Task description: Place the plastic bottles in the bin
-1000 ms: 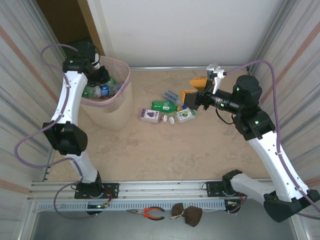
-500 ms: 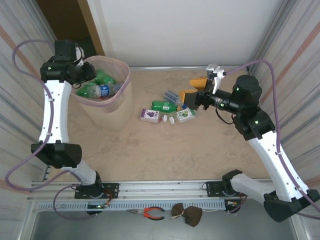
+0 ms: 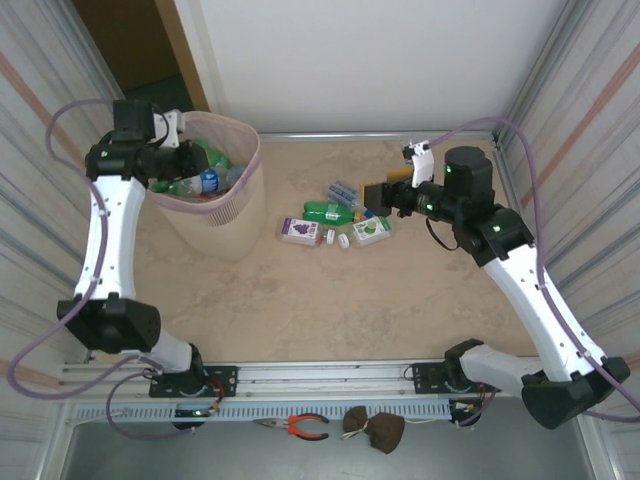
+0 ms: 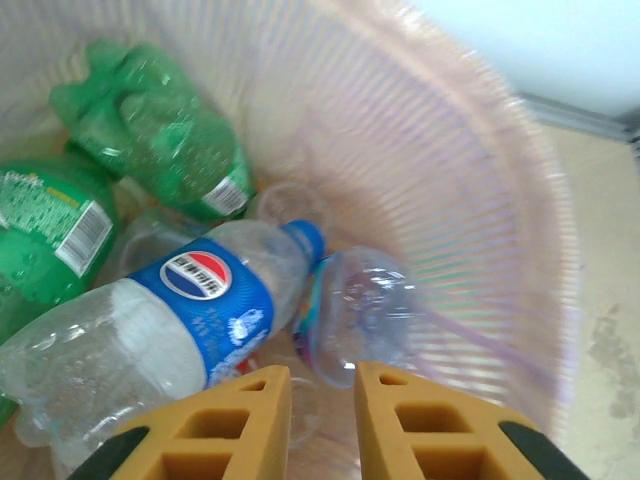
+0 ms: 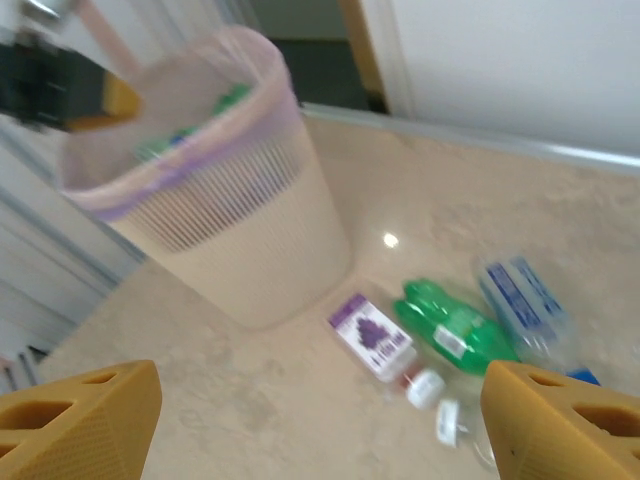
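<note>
My left fingers [image 4: 400, 425] sit nearly together and empty over the bin [image 4: 480, 200], just above the binned bottles [image 4: 190, 300], as I'd expect after a drop. That arm has drawn back toward the rim in the last second. My right fingers [image 5: 80, 410] are wide apart and hold nothing. They have swung nearer the loose bottles [image 3: 328, 212] on the table [image 3: 350, 300], probably for the next pick.

There was a Pepsi globe logo [image 4: 197, 275] on the blue label [image 4: 215, 310] of a clear bottle [image 4: 100, 360] in the bin [image 4: 480, 200], other print too blurred to read
</note>
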Tool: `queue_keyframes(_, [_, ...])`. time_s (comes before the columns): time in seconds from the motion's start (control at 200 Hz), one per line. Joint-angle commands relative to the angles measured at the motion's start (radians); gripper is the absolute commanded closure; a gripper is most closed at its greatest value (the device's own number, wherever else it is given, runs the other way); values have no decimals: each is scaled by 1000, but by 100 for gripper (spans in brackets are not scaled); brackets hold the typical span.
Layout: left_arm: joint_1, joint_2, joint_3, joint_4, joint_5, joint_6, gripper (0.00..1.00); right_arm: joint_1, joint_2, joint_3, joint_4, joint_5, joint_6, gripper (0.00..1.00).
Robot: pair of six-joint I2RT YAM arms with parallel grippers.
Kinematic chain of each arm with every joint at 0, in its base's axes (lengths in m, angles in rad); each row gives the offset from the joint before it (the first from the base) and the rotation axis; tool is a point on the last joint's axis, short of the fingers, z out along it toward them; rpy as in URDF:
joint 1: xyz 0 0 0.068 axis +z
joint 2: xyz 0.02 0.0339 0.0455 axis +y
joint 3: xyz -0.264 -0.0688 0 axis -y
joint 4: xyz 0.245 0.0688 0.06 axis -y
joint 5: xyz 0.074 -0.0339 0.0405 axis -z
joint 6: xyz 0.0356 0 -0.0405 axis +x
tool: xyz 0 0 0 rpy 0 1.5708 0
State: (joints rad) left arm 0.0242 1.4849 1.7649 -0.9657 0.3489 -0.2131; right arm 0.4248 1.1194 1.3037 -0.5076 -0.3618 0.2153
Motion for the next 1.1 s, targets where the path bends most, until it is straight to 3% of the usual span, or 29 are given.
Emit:
queue_keyframes(0.0, [-6, -89, -38, 133, 99, -3, 75, -4, 37, -21, -100, 103, -53, 18])
queue_keyframes(0.24, [-10, -167, -122, 244, 212, -26, 66, -10, 203, -32, -101, 117, -154, 19])
queue_keyframes(0.381, [-13, -198, -177, 299, 236, -44, 65, -40, 361, 23, -104, 84, -254, 25])
queue_keyframes(0.711, [-27, -250, -296, 427, 269, -97, 63, -33, 799, 354, -167, 139, -504, 30])
queue_keyframes(1.092, [-63, -253, -285, 448, 275, -118, 63, -26, 1156, 744, -181, 94, -587, 25])
